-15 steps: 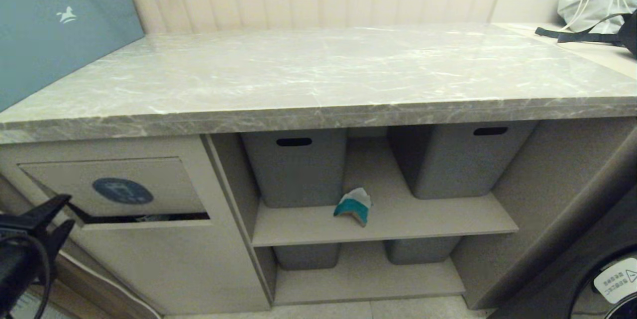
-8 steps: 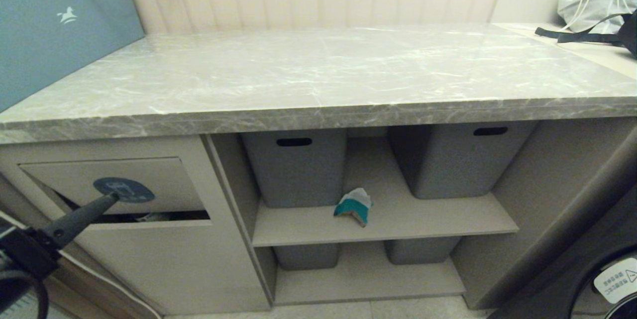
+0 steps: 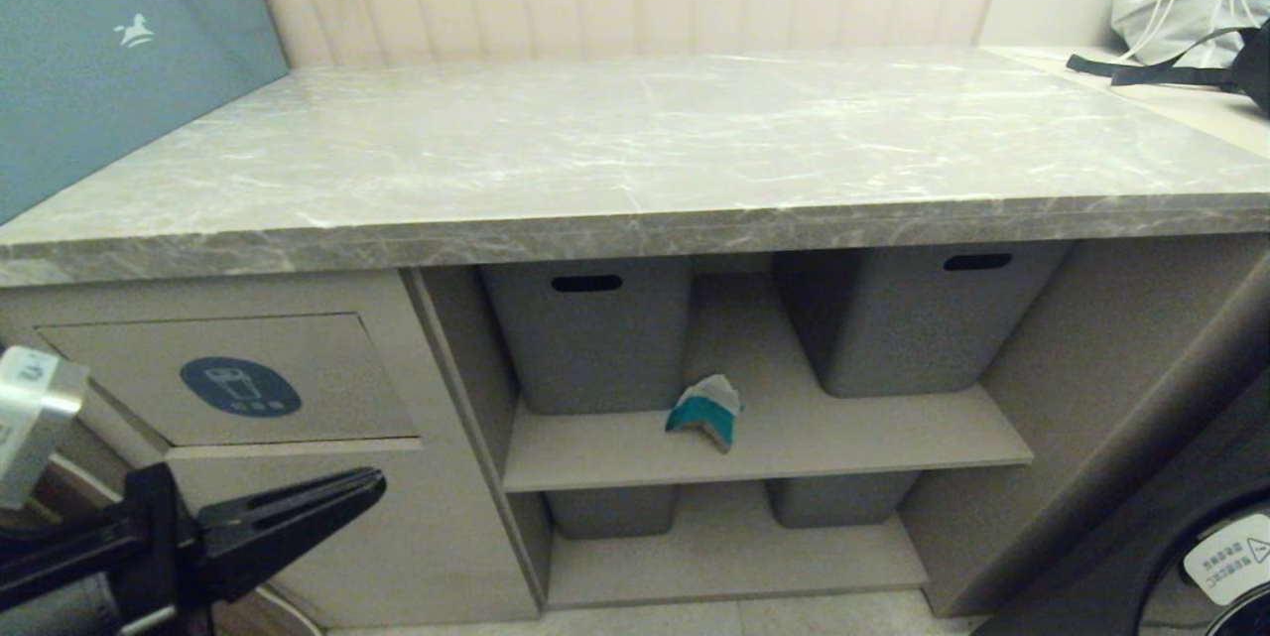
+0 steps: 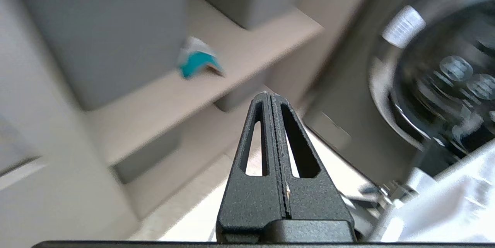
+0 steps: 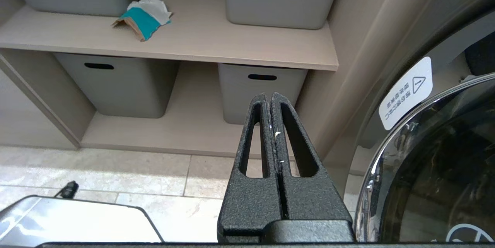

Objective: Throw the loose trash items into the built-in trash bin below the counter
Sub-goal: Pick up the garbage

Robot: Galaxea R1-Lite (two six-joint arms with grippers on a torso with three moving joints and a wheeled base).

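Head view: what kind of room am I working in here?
Probably a home laundry or utility nook: a marble-look counter over a built-in trash bin flap, grey storage tubs on shelves, and a washer door alongside.

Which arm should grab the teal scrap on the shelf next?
Probably left: the left end effector, shut and empty, points toward the teal scrap beside the bin flap. The right end effector sits low, nearer the floor.
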